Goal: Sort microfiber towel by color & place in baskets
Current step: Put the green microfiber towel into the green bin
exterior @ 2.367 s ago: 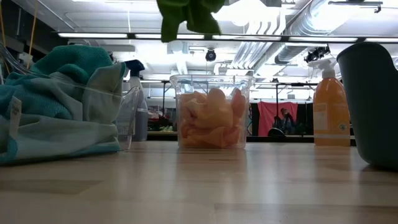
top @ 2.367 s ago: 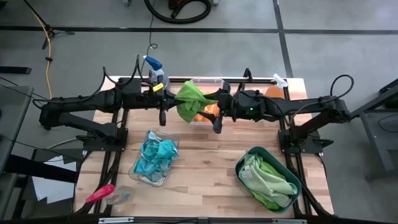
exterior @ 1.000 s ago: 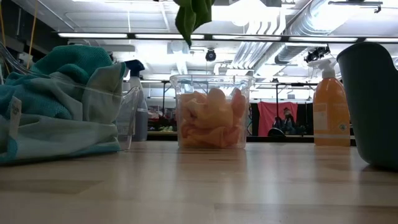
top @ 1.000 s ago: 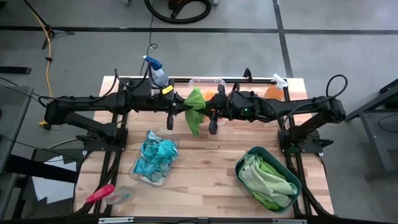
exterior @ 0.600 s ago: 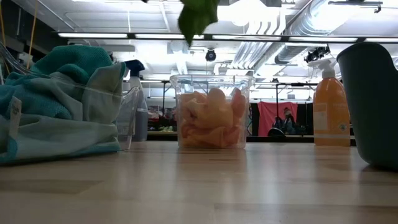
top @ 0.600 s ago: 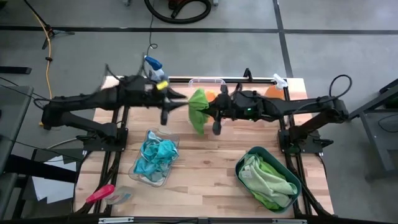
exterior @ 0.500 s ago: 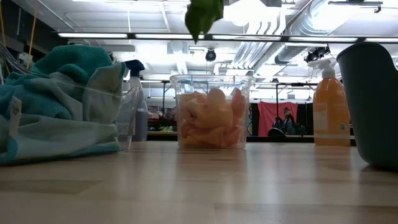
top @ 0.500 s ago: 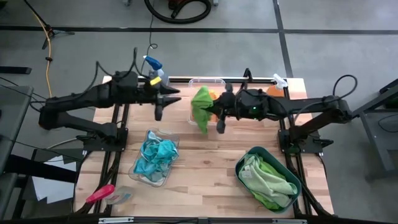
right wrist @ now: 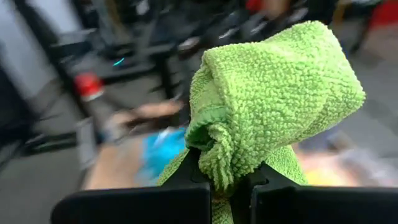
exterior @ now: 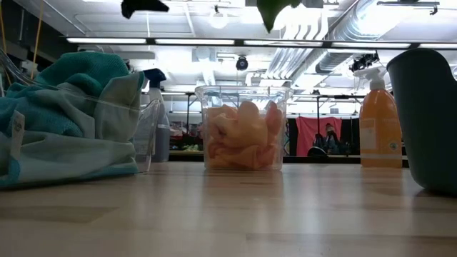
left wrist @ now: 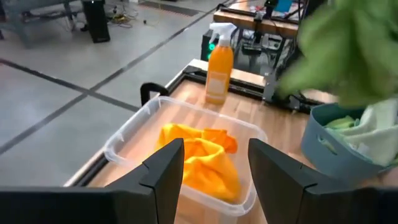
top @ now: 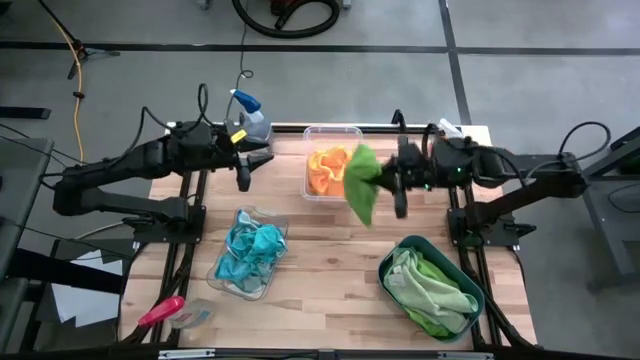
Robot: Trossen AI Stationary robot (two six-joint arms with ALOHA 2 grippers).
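From above, the wooden table [top: 320, 270] holds sorted cloths; the right gripper [top: 385, 183], clenched on a lime green towel [top: 361, 192], hangs beside the clear tub [top: 331, 132] of orange ones. The left wrist view shows the left gripper [left wrist: 214, 163] empty, fingers parted. Carrying looks underway; next likely comes lowering into the teal basin [top: 392, 268].

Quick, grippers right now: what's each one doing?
Left gripper: open, holding nothing, in the air left of the clear tub of orange towels.
Right gripper: shut on the green towel, in the air.
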